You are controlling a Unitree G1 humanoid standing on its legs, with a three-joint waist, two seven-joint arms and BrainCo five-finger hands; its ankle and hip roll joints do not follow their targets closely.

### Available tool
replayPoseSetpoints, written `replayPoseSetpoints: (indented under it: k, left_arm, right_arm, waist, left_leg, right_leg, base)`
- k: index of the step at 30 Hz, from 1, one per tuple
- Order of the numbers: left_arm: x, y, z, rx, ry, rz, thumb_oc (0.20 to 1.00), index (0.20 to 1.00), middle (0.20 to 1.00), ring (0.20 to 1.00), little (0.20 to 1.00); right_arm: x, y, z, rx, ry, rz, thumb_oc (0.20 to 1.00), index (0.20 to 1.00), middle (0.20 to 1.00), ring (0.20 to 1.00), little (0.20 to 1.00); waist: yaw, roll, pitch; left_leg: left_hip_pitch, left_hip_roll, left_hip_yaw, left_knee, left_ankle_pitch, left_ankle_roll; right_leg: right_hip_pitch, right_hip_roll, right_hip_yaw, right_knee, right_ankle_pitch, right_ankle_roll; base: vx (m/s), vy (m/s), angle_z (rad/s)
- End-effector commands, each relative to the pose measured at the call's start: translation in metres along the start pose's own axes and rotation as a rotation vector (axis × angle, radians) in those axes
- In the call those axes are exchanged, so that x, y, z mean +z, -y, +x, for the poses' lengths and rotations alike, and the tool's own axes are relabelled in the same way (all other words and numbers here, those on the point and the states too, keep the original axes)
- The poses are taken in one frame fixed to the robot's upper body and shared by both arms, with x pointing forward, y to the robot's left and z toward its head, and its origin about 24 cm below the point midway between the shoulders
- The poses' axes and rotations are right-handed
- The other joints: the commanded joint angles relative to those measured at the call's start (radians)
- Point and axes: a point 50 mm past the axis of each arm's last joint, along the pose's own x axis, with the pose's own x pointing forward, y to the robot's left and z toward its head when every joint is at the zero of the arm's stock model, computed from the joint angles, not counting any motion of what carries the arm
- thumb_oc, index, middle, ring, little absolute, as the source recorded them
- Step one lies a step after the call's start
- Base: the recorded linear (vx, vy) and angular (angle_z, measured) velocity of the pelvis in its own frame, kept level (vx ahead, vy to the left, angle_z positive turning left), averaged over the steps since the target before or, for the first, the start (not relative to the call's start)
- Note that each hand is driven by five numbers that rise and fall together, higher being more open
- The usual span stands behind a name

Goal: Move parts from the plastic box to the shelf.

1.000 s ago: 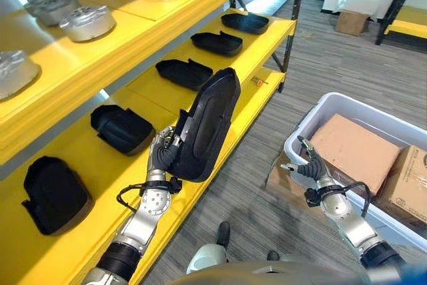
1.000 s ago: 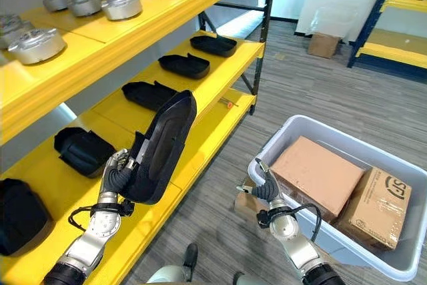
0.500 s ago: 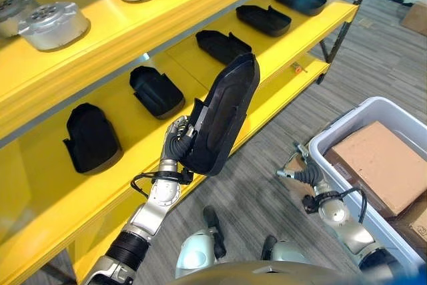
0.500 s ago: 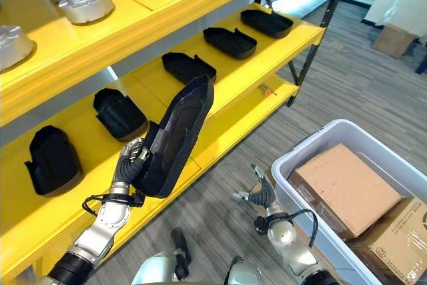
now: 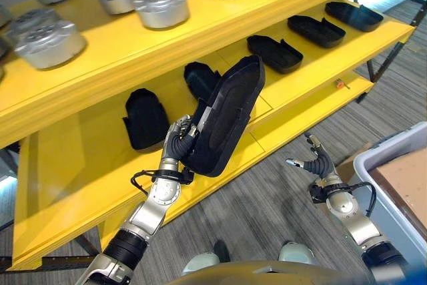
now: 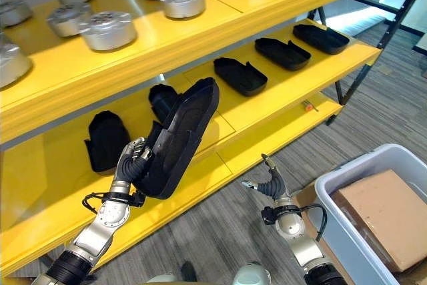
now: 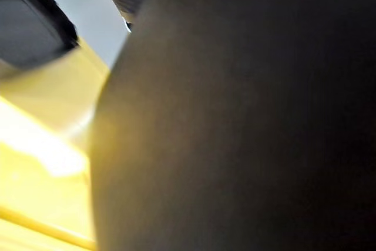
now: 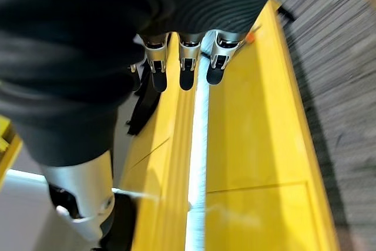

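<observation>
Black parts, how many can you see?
6: one black part in the left hand, five lying along the middle shelf at. More may be hidden.

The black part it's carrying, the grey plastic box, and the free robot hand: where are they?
black part (image 5: 230, 115), left eye view, middle of its shell.
plastic box (image 6: 331, 190), right eye view, near rim.
right robot hand (image 5: 316, 163), left eye view, palm.

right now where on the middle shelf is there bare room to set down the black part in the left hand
The left hand holds the black part. Bare yellow lies left of the leftmost black tray, and along the front edge of the middle shelf. To the right, trays sit closer together; the top shelf's metal parts crowd it.
</observation>
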Motion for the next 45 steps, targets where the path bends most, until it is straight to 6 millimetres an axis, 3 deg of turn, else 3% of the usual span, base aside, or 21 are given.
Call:
replayPoseSetpoints:
  k: [1,8,11,14,15,19,21,22,23,25,27,29,30,31,33,34,38,45]
  left_arm:
    - [0.018,-0.029,0.005,0.062,0.092,-0.012,0.200,0.200,0.200,0.200,0.200]
    - [0.005,-0.047,-0.007,0.106,0.040,-0.013,0.200,0.200,0.200,0.200,0.200]
    - [0.004,-0.045,-0.006,0.121,0.036,-0.014,0.200,0.200,0.200,0.200,0.200]
    - [0.006,-0.040,0.001,0.122,0.055,-0.016,0.200,0.200,0.200,0.200,0.200]
    - [0.008,-0.037,0.004,0.109,0.064,-0.015,0.200,0.200,0.200,0.200,0.200]
    - [0.007,-0.033,0.007,0.082,0.051,0.011,0.200,0.200,0.200,0.200,0.200]
    - [0.005,-0.033,0.008,0.080,0.039,0.021,0.200,0.200,0.200,0.200,0.200]
    - [0.003,-0.032,0.007,0.071,0.033,0.023,0.200,0.200,0.200,0.200,0.200]
    - [0.003,-0.031,0.006,0.069,0.029,0.024,0.200,0.200,0.200,0.200,0.200]
    - [0.001,-0.032,0.004,0.074,0.022,0.023,0.200,0.200,0.200,0.200,0.200]
    - [-0.002,-0.039,-0.004,0.102,0.004,0.018,0.200,0.200,0.200,0.200,0.200]
    - [-0.003,-0.041,-0.008,0.114,-0.003,0.007,0.200,0.200,0.200,0.200,0.200]
    - [-0.002,-0.038,-0.012,0.115,0.008,-0.009,0.200,0.200,0.200,0.200,0.200]
    - [0.000,-0.035,-0.012,0.100,0.020,-0.011,0.200,0.200,0.200,0.200,0.200]
    - [0.004,-0.028,-0.007,0.079,0.042,-0.010,0.200,0.200,0.200,0.200,0.200]
    - [0.005,-0.027,-0.005,0.073,0.049,-0.008,0.200,0.200,0.200,0.200,0.200]
    - [0.005,-0.025,-0.003,0.079,0.046,-0.006,0.200,0.200,0.200,0.200,0.200]
    - [0.009,-0.030,-0.006,0.147,0.052,-0.026,0.200,0.200,0.200,0.200,0.200]
  right_arm:
    - [0.022,-0.005,0.000,0.064,0.118,-0.038,1.000,1.000,1.000,1.000,1.000]
    - [0.026,-0.011,-0.005,0.136,0.146,-0.013,1.000,1.000,1.000,1.000,1.000]
    - [0.034,-0.019,-0.005,0.171,0.189,0.003,1.000,1.000,1.000,1.000,1.000]
    - [0.047,-0.033,-0.002,0.281,0.237,0.071,1.000,1.000,1.000,1.000,1.000]
    - [0.053,-0.040,-0.003,0.336,0.244,0.148,1.000,1.000,1.000,1.000,1.000]
    - [0.069,-0.041,-0.007,0.368,0.334,0.175,1.000,1.000,1.000,1.000,1.000]
    - [0.080,-0.038,-0.009,0.370,0.365,0.197,1.000,1.000,1.000,1.000,1.000]
    - [0.086,-0.033,-0.011,0.361,0.383,0.209,1.000,1.000,1.000,1.000,1.000]
    - [0.088,-0.031,-0.013,0.360,0.392,0.214,1.000,1.000,1.000,1.000,1.000]
    - [0.092,-0.026,-0.014,0.359,0.418,0.223,1.000,1.000,1.000,1.000,1.000]
    - [0.100,-0.021,-0.016,0.351,0.477,0.200,1.000,1.000,1.000,1.000,1.000]
    - [0.103,-0.019,-0.016,0.347,0.493,0.167,1.000,1.000,1.000,1.000,1.000]
    - [0.102,-0.018,-0.017,0.348,0.504,0.123,1.000,1.000,1.000,1.000,1.000]
    - [0.101,-0.017,-0.019,0.330,0.506,0.109,1.000,1.000,1.000,1.000,1.000]
    - [0.100,-0.016,-0.020,0.276,0.534,0.045,1.000,1.000,1.000,1.000,1.000]
    - [0.099,-0.017,-0.017,0.258,0.542,0.028,1.000,1.000,1.000,1.000,1.000]
    - [0.097,-0.016,-0.013,0.245,0.530,0.063,1.000,1.000,1.000,1.000,1.000]
    - [0.097,-0.020,-0.016,0.317,0.513,0.104,1.000,1.000,1.000,1.000,1.000]
  waist:
    - [0.031,-0.033,-0.028]
    - [0.088,-0.052,-0.014]
    - [0.104,-0.058,-0.009]
    - [0.119,-0.064,0.003]
    - [0.125,-0.068,0.004]
    - [0.117,-0.076,-0.004]
    - [0.102,-0.082,-0.009]
    - [0.078,-0.085,-0.012]
    - [0.068,-0.088,-0.013]
    - [0.058,-0.091,-0.012]
    - [0.067,-0.097,-0.004]
    - [0.072,-0.100,0.007]
    - [0.060,-0.104,0.011]
    - [0.044,-0.103,0.012]
    - [0.016,-0.102,0.011]
    - [0.015,-0.103,0.012]
    - [0.022,-0.105,0.005]
    - [0.028,-0.091,-0.002]
  left_leg:
    - [0.023,0.113,-0.006,0.003,0.012,-0.080]
    - [-0.011,0.052,0.000,0.003,-0.016,-0.041]
    - [-0.026,0.027,-0.003,0.003,-0.023,-0.025]
    - [-0.035,0.005,-0.002,0.003,-0.030,-0.012]
    - [-0.038,-0.004,-0.010,0.003,-0.032,-0.006]
    - [-0.038,-0.020,-0.041,0.003,-0.036,0.015]
    - [-0.053,-0.029,-0.063,0.003,-0.025,0.035]
    - [-0.054,-0.035,-0.096,0.003,-0.031,0.047]
    - [-0.053,-0.038,-0.107,0.003,-0.034,0.051]
    - [-0.051,-0.038,-0.109,0.003,-0.034,0.050]
    - [-0.035,-0.030,-0.072,0.003,-0.036,0.034]
    - [-0.021,-0.032,-0.061,0.003,-0.038,0.025]
    - [-0.021,-0.053,-0.093,0.003,-0.036,0.021]
    - [-0.020,-0.064,-0.124,0.003,-0.041,0.026]
    - [-0.033,-0.083,-0.183,0.003,-0.043,0.040]
    - [-0.036,-0.086,-0.194,0.003,-0.042,0.043]
    - [-0.027,-0.083,-0.204,0.003,-0.039,0.036]
    - [-0.031,-0.075,-0.152,0.025,-0.037,0.021]
  right_leg:
    - [0.080,0.013,-0.032,-0.094,0.052,0.045]
    - [0.061,-0.049,-0.097,-0.128,0.145,0.096]
    - [0.047,-0.071,-0.103,-0.115,0.161,0.102]
    - [0.030,-0.110,-0.115,-0.121,0.214,0.121]
    - [0.028,-0.122,-0.116,-0.116,0.230,0.131]
    - [0.014,-0.129,-0.053,-0.061,0.240,0.134]
    - [-0.017,-0.110,-0.003,-0.022,0.240,0.114]
    - [-0.044,-0.049,0.070,0.018,0.201,0.099]
    - [-0.059,-0.007,0.093,0.034,0.177,0.093]
    - [-0.082,0.043,0.101,0.058,0.157,0.087]
    - [-0.110,0.102,0.036,0.061,0.130,0.078]
    - [-0.108,0.132,0.013,0.032,0.125,0.066]
    - [-0.111,0.189,0.070,-0.081,0.136,0.036]
    - [-0.130,0.203,0.140,-0.110,0.155,0.036]
    - [-0.162,0.226,0.248,-0.125,0.175,0.029]
    - [-0.159,0.229,0.256,-0.129,0.181,0.028]
    - [-0.125,0.227,0.257,-0.148,0.176,0.024]
    - [-0.044,0.221,0.244,-0.194,0.138,-0.004]
  base:
    - [-0.04,0.199,0.05]
    - [-0.12,0.188,0.19]
    - [-0.10,0.156,0.21]
    - [-0.11,0.175,0.19]
    - [-0.06,0.190,0.14]
    - [0.02,0.105,0.29]
    - [0.00,0.058,0.54]
    - [0.03,0.044,0.35]
    - [0.09,0.038,0.36]
    - [0.07,0.031,0.55]
    - [0.13,0.021,0.33]
    - [0.16,-0.015,-0.28]
    - [0.21,-0.048,-0.36]
    - [0.18,-0.063,-0.28]
    - [0.14,-0.103,0.44]
    - [0.18,-0.159,0.98]
    - [0.20,-0.129,0.60]
    - [0.13,-0.021,0.01]
